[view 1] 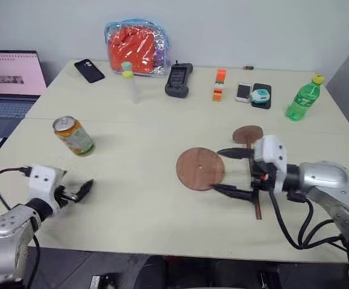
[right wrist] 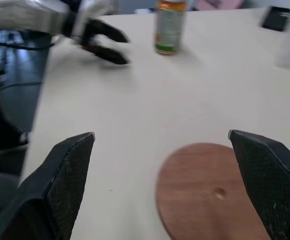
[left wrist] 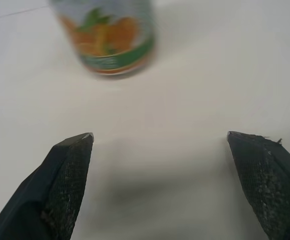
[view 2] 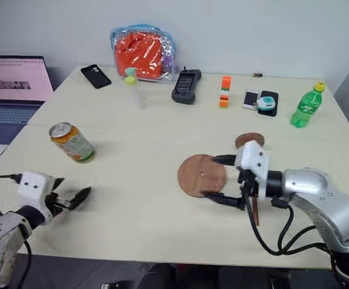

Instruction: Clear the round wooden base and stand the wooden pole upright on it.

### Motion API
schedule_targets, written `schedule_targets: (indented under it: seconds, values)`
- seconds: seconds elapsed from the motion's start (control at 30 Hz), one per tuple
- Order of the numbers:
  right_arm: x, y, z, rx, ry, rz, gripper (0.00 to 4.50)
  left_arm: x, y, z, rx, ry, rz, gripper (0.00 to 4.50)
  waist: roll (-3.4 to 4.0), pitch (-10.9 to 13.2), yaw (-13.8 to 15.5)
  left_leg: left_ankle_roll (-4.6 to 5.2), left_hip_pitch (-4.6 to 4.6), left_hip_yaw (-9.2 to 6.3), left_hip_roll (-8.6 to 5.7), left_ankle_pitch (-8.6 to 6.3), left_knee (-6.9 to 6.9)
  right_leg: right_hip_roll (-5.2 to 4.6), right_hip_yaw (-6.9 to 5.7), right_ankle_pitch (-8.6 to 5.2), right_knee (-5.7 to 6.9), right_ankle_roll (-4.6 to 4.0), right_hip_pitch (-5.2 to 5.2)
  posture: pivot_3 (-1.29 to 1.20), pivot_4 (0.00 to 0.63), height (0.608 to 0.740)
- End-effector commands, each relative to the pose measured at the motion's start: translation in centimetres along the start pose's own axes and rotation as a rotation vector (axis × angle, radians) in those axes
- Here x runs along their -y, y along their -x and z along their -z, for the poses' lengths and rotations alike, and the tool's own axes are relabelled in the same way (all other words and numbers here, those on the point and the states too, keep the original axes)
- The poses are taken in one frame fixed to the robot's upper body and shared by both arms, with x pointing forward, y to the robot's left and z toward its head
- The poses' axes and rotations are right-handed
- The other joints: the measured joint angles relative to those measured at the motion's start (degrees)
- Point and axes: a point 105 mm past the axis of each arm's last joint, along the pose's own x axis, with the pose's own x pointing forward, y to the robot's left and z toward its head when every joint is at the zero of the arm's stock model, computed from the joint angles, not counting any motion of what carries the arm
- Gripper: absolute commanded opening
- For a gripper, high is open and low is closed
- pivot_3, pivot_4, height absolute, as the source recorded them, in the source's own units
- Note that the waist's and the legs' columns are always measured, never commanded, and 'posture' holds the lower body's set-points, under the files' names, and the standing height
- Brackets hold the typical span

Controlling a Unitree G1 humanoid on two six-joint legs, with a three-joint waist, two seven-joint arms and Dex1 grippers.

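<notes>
Left eye view: 1 round wooden base (view 1: 200,169), 1 can (view 1: 73,135), both grippers' jaws wide, empty.

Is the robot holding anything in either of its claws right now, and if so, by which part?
Nothing is held. The left gripper is open over bare table, short of the orange drink can. The right gripper is open beside the round reddish-brown wooden base, not gripping it.

can (view 1: 73,135) left — base (view 1: 200,168) right
</notes>
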Motion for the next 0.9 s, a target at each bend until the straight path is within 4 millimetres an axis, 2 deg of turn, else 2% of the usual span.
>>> schedule_targets:
  seconds: [0.03, 0.1, 0.17, 0.23, 0.37, 0.47, 0.57, 0.63, 0.77, 0.9]
  values:
    - [1.6, 1.9, -0.6, -0.003, 0.002, 0.166, 4.50, 5.8, -0.3, -4.8, 0.086, -0.147, 0.341, 4.45, 0.07, 0.0, 0.6, 0.00, 0.08, 0.07, -0.02, 0.00, 0.00, 0.01, 0.04, 0.01, 0.05, -0.02, 0.05, 0.00, 0.150, 0.740]
    - [3.0, 2.5, 0.5, -0.089, -0.044, 0.295, 4.50, 8.4, -1.0, -7.7, 0.129, -0.183, 0.553, 4.45, 0.14, 0.0, 0.7, 0.01, 0.16, 0.05, -0.02, 0.00, 0.00, 0.05, 0.01, 0.01, 0.05, -0.02, 0.14, 0.00, 0.150, 0.740]
    - [3.7, 2.7, 1.7, -0.184, -0.095, 0.367, 4.50, 10.1, -1.1, -9.2, 0.131, -0.242, 0.716, 4.45, 0.16, 0.0, 0.8, 0.01, 0.22, 0.15, -0.08, 0.01, 0.01, 0.25, -0.01, 0.01, 0.16, -0.03, 0.18, 0.00, 0.150, 0.740]
    - [4.2, 2.5, 2.1, -0.222, -0.156, 0.403, 4.50, 11.1, -1.1, -9.9, 0.124, -0.294, 0.824, 4.45, 0.22, 0.0, 0.2, 0.02, 0.35, 0.25, -0.04, 0.01, -0.01, 0.35, 0.01, 0.01, 0.20, -0.03, 0.16, 0.00, 0.150, 0.740]
    - [6.9, 3.1, 3.6, -0.392, -0.197, 0.593, 4.50, 12.2, -1.8, -11.7, 0.165, -0.380, 0.959, 4.45, 0.34, 0.1, -1.7, 0.06, 0.50, 0.59, -0.02, -0.02, -0.20, 0.40, 0.25, -0.04, 0.20, -0.06, 0.06, 0.00, 0.150, 0.740]
    - [7.6, 3.0, 4.1, -0.441, -0.314, 0.587, 4.50, 13.2, -2.6, -13.3, 0.221, -0.422, 1.007, 4.45, 0.36, 0.1, -1.6, 0.07, 0.46, 0.54, -0.02, -0.02, -0.20, 0.57, 0.19, -0.06, 0.25, -0.09, 0.01, 0.00, 0.150, 0.740]
    - [7.9, 2.3, 4.6, -0.487, -0.452, 0.543, 4.50, 13.8, -3.5, -13.9, 0.256, -0.464, 1.017, 4.45, 0.36, 0.1, -1.4, 0.07, 0.44, 0.53, -0.02, -0.02, -0.18, 0.60, 0.20, -0.06, 0.24, -0.09, 0.01, 0.00, 0.150, 0.740]
    - [8.1, 1.7, 5.2, -0.494, -0.569, 0.492, 4.50, 14.5, -4.0, -14.2, 0.285, -0.481, 1.019, 4.45, 0.36, 0.1, -1.5, 0.08, 0.44, 0.57, -0.02, -0.03, -0.18, 0.59, 0.25, -0.06, 0.25, -0.09, 0.00, 0.00, 0.150, 0.740]
    - [9.6, 0.4, 5.5, -0.556, -0.664, 0.457, 4.50, 15.7, -4.2, -14.4, 0.338, -0.485, 1.032, 4.45, 0.40, 0.1, -1.4, 0.09, 0.37, 0.56, 0.03, -0.03, -0.14, 0.56, 0.25, -0.06, 0.28, -0.09, -0.07, 0.00, 0.150, 0.740]
    - [10.9, 0.1, 6.5, -0.635, -0.753, 0.469, 4.50, 16.4, -4.2, -14.3, 0.365, -0.494, 1.028, 4.45, 0.40, 0.1, -1.4, 0.09, 0.36, 0.54, 0.05, -0.03, -0.12, 0.50, 0.22, -0.06, 0.28, -0.09, -0.08, 0.00, 0.150, 0.740]
